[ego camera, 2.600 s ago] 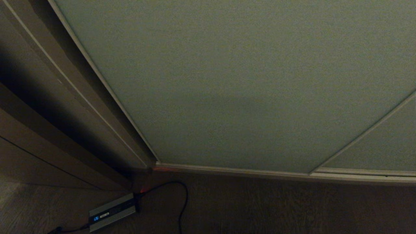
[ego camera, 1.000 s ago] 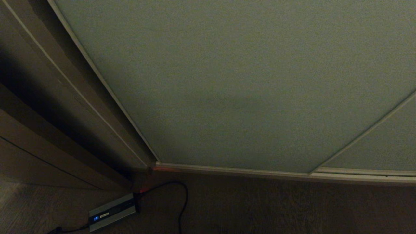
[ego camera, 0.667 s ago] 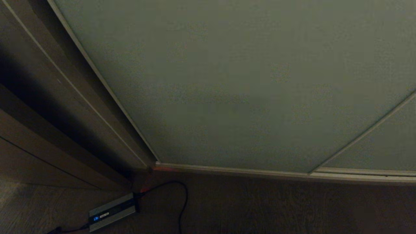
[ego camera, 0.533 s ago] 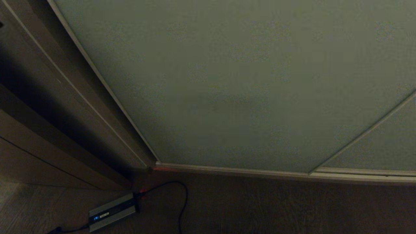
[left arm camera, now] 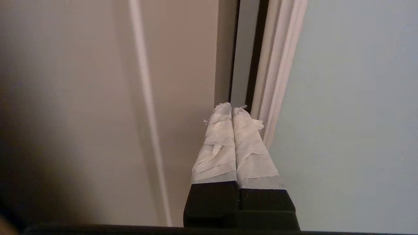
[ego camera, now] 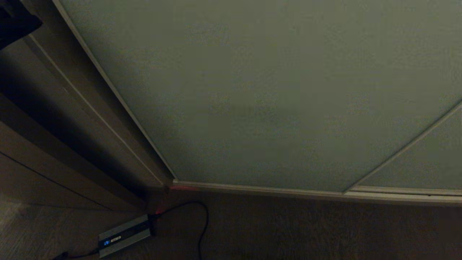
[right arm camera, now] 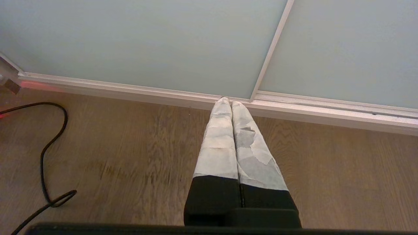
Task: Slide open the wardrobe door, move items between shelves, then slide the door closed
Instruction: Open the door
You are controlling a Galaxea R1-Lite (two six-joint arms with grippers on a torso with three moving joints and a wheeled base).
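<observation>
Over on my left side, my left gripper (left arm camera: 232, 109) is clenched tight, its two taped fingers (left arm camera: 217, 143) pressed flat together with nothing between them. Just beyond its tips runs a narrow dark gap; the brown door casing (left arm camera: 183, 65) stands on one side of that gap and the pale metal frame (left arm camera: 277, 65) of the sliding wardrobe door (left arm camera: 352, 114) on the other. The tips sit close to the frame, though I cannot tell whether they touch it. From my head, that arm shows only as a dark shape (ego camera: 14, 21) high at the far left, above a small grey box (ego camera: 124, 236) with a black cable (ego camera: 204, 224) on the wooden floor (right arm camera: 130, 156). The grey-green door (ego camera: 270, 90) is closed across my front. My right gripper (right arm camera: 227, 101) is also clenched and empty, pointing down toward the bottom rail (right arm camera: 326, 112), below the seam where two panels meet.
</observation>
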